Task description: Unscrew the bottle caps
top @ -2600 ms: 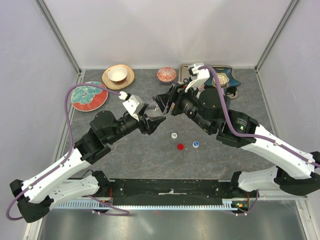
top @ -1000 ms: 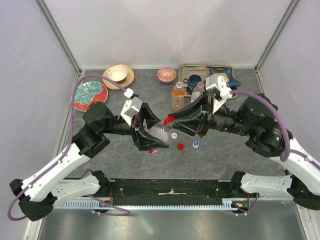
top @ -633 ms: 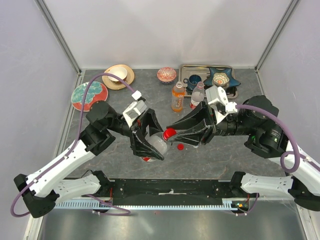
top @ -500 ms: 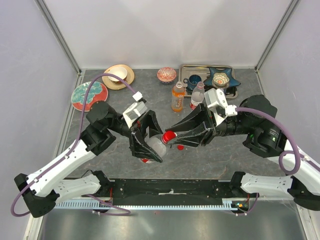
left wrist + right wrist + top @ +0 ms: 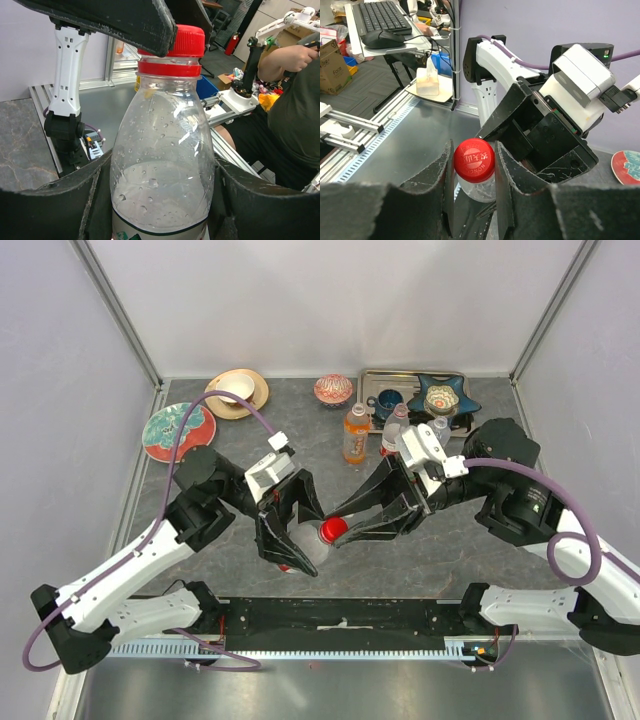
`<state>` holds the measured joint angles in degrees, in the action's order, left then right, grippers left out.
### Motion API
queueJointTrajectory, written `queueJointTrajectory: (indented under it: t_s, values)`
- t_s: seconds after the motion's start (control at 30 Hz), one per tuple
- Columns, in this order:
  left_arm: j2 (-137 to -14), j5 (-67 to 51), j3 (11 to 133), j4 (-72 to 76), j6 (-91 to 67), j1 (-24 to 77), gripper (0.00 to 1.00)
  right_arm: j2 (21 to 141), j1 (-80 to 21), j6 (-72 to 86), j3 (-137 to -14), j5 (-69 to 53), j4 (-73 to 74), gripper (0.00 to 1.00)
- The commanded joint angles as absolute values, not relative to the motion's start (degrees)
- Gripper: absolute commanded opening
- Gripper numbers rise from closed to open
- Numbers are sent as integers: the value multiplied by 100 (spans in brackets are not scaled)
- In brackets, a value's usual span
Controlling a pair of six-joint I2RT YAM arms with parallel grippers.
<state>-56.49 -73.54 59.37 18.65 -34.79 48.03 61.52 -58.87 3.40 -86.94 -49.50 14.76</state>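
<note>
**Item 1: clear bottle [image 5: 162, 165] with red cap [image 5: 474, 159].** It is held off the table over the middle of the near half, tilted so that the cap points toward the right arm. It is partly filled with water, and droplets cling to the inside wall.

**Item 2: left gripper [image 5: 293, 540].** The jaws are closed on the bottle's body, with 1 finger on each side.

**Item 3: right gripper [image 5: 475, 172].** The jaws are drawn in narrow on the red cap, which sits between the 2 fingers and appears to touch both.

**Item 4: orange bottle [image 5: 356, 433] and a second clear bottle [image 5: 396, 428].** Both stand uncapped just beside each other near the far edge, in front of the tray [image 5: 372, 374] and the blue mug [image 5: 385, 402].

**Risks.**
- If the left hold is slack, the bottle would likely spin with the cap and the thread would not break.
- Too hard a squeeze could buckle the thin wall.
- Because the bottle is tilted, a freed cap could let water run out.
- The smooth cap could also slip from the pads and drop.

**Not visible.**
- The wrist view cuts off the bottle's base and most of its label.
- The exact pad contact on the cap's sides is partly hidden.
- The grippers cover the table beneath them.
- A 4th bottle cannot be picked out with certainty.
</note>
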Motion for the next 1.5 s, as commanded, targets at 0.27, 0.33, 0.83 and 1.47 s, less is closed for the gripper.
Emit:
queueJointTrajectory:
  t_s: [0.27, 0.33, 0.83, 1.47]
  values:
    - [-5599, -7410, 5766, 1573, -3041, 3912, 42, 5880, -5985, 325, -8614, -4696, 2232, 0]
    - [-5607, -7287, 5660, 1565, -3015, 3815, 43, 5897, -5977, 290, -8570, -4475, 2267, 0]
    - [-5634, -6987, 5801, 1319, -2742, 3814, 44, 6152, -5977, 518, -8587, -3217, 2303, 28]
    - [-5590, -6864, 5757, 1204, -2575, 3814, 45, 6275, -5977, 712, -8701, -2769, 2189, 57]
